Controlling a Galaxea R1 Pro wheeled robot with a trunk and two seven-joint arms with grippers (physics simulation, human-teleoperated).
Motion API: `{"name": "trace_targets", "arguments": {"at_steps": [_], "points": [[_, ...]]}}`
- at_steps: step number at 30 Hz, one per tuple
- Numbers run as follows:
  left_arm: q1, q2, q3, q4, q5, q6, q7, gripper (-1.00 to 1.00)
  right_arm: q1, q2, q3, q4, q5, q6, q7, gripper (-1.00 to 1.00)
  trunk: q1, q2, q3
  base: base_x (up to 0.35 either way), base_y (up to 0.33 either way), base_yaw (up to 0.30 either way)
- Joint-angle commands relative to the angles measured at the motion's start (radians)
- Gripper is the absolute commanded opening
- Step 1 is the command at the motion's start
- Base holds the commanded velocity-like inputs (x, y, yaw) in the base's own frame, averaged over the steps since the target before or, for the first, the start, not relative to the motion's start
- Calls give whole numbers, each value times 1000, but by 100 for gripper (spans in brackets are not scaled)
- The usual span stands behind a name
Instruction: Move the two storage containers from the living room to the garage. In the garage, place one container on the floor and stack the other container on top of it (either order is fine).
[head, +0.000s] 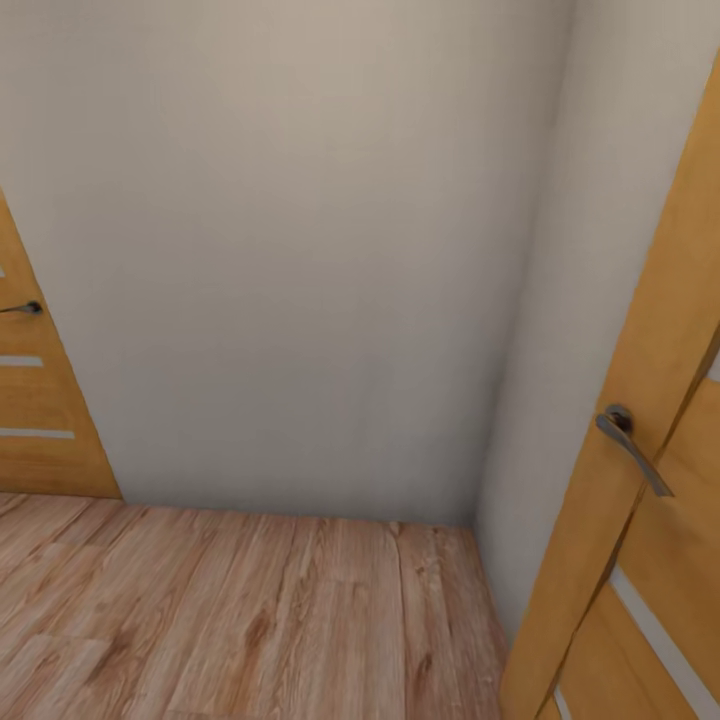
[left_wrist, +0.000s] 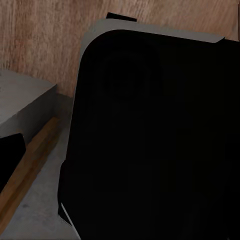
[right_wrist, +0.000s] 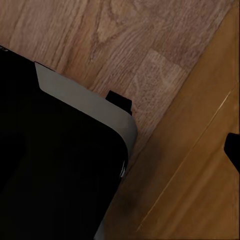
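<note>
- The robot is in transit: the head view faces a plain pale wall meeting a wood-plank floor, with an orange-wood door at the left edge and another orange-wood door, with a metal lever handle, standing ajar close on the right.
- The storage containers appear nowhere here, so I cannot place them; the wood planks suggest the grey-floored garage is not yet reached.
- To do this step well, I would judge the base should turn away from the corner and keep wide of the right door's edge and handle.
- The left wrist view adds what the head view lacks: the robot's dark body over its grey base, with planks beyond.
- The right wrist view shows the same dark body just beside the door panel.
- A dark fingertip can be made out at the edge of each wrist view, so both grippers are wide open.
</note>
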Motion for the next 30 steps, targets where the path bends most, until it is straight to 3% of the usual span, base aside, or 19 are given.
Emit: {"name": "trace_targets", "arguments": {"at_steps": [1,9,30], "points": [[0,0,0,-1,6,-1,1,100,-1,-5,8,3,-10,-7,5,100,1,0,-1,321,0,0],[0,0,0,-1,6,-1,1,100,-1,-19,9,3,-12,-11,5,100,1,0,-1,321,0,0],[0,0,0,-1,6,-1,1,100,-1,-18,10,3,-6,-12,4,100,1,0,-1,321,0,13]]}}
